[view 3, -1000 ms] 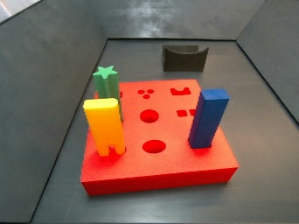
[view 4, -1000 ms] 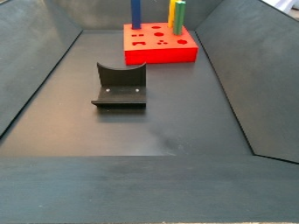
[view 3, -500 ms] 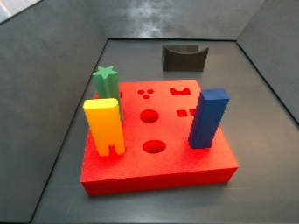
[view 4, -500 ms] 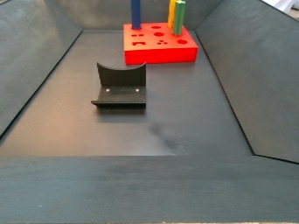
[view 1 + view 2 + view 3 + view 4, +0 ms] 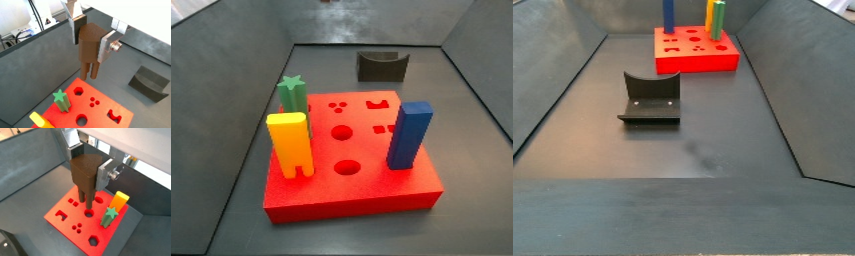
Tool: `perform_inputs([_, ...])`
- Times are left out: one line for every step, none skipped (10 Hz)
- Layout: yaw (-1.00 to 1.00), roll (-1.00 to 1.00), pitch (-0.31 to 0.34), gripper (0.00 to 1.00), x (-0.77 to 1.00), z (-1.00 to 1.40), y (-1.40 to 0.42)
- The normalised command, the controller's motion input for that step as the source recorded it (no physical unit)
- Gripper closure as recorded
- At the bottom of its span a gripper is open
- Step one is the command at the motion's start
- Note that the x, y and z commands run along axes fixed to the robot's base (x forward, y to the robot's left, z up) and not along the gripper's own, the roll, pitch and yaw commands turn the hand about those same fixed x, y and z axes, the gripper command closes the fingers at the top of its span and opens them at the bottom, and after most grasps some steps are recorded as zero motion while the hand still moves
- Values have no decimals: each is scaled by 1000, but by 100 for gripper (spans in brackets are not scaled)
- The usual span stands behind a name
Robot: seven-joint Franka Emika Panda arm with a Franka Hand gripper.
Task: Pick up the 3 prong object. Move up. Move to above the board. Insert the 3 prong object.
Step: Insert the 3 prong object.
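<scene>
Two silver fingers (image 5: 107,47) of the claw (image 5: 91,37) squeeze the 3 prong object (image 5: 90,47), a brown block that hangs with its prongs down. Both wrist views show it high above the red board (image 5: 63,210). Below sit the three small dot holes (image 5: 93,102), beside the green star peg (image 5: 62,99). I think the move over the board is nearly done. Next, the prongs must line up with those dots, then go straight down.
</scene>
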Motion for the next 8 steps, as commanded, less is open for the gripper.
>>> perform_inputs([94,140,-131,100,0,-726,77])
perform_inputs([114,156,-151,100,0,-780,86])
perform_inputs([149,150,-159,100,0,-760,120])
perform_inputs([157,143,-144,100,29,-777,137])
perform_inputs([160,136,-154,100,31,-766,117])
perform_inputs([123,104,-149,100,100,-694,86])
perform_inputs([74,110,-133,100,120,-643,54])
perform_inputs([74,107,-144,100,169,-651,9])
